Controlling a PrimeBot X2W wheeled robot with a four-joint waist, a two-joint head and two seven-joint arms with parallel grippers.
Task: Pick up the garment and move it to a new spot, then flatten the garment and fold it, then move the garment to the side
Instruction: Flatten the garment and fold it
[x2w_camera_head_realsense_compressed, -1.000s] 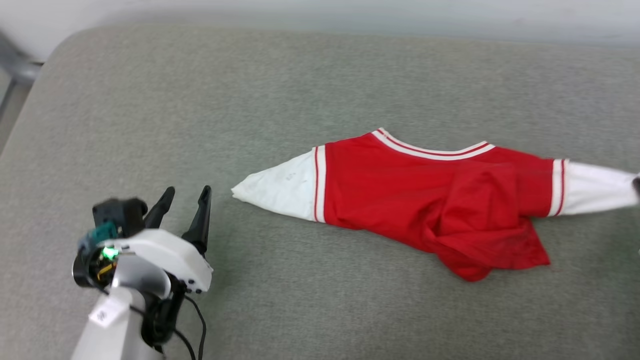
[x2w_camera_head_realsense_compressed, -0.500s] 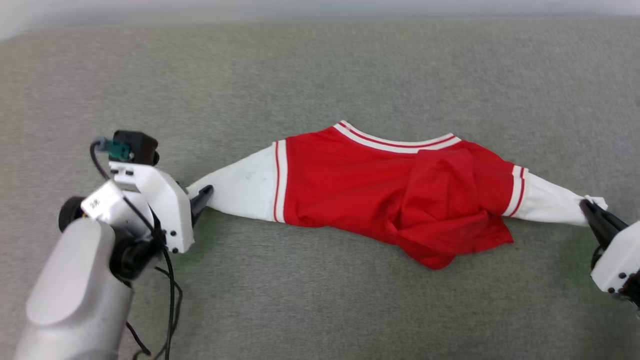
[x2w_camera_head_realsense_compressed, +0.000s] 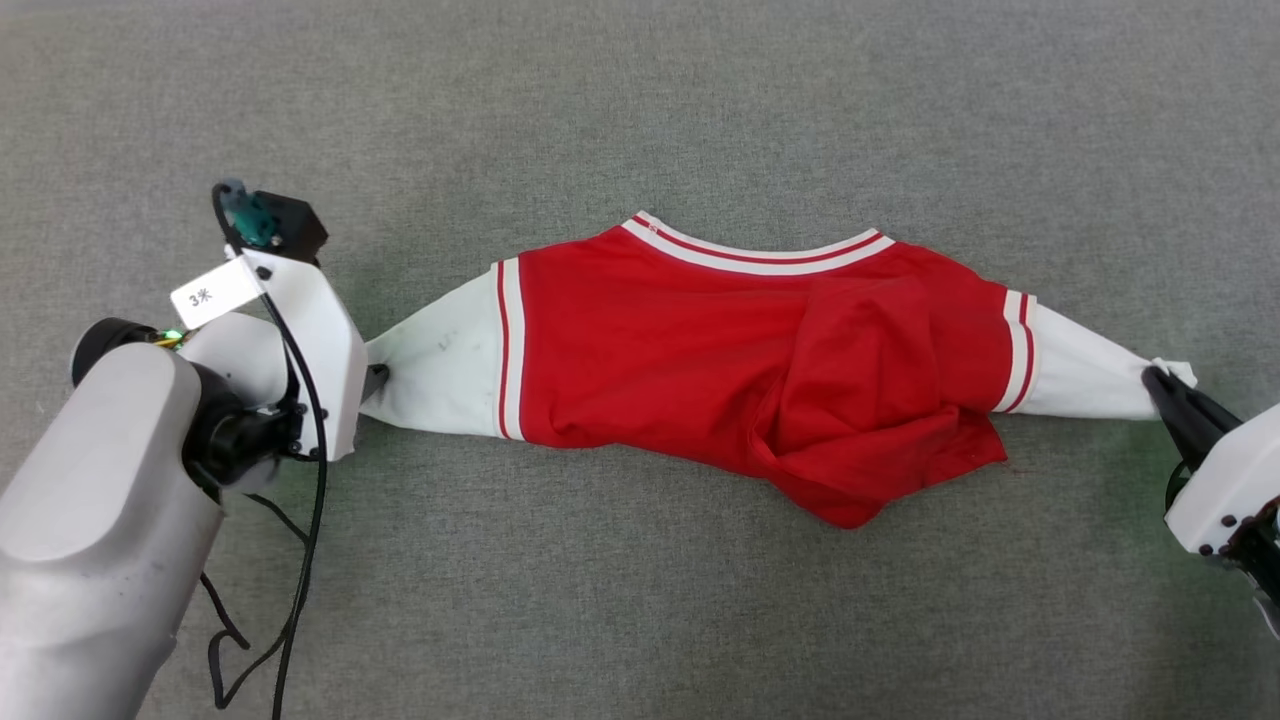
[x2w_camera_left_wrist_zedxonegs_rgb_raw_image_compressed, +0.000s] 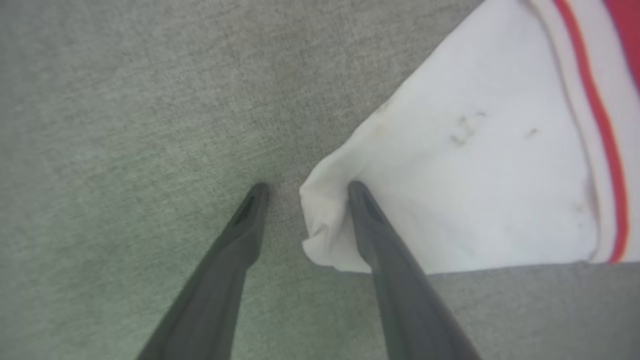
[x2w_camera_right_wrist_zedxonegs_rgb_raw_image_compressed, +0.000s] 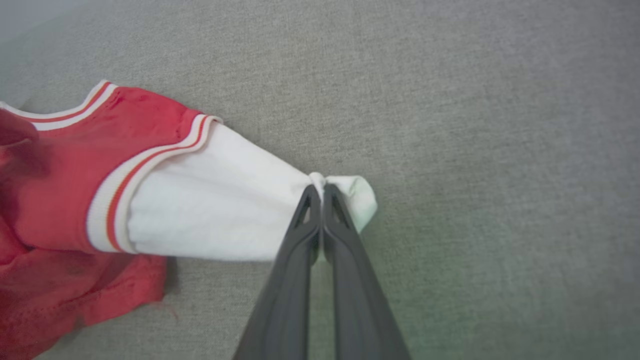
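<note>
Lying on the grey surface (x2w_camera_head_realsense_compressed: 640, 100), the garment (x2w_camera_head_realsense_compressed: 720, 340) is pinched at one sleeve tip by the closed right gripper (x2w_camera_right_wrist_zedxonegs_rgb_raw_image_compressed: 320, 192), likely for spreading flat; the other tip is straddled by the left gripper (x2w_camera_left_wrist_zedxonegs_rgb_raw_image_compressed: 308, 186), jaws apart

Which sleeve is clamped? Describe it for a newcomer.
A red garment with white sleeves lies on the grey surface. The sleeve at the robot's right ends pinched in the shut right gripper. The other sleeve just sits between the left gripper's open fingers.
</note>
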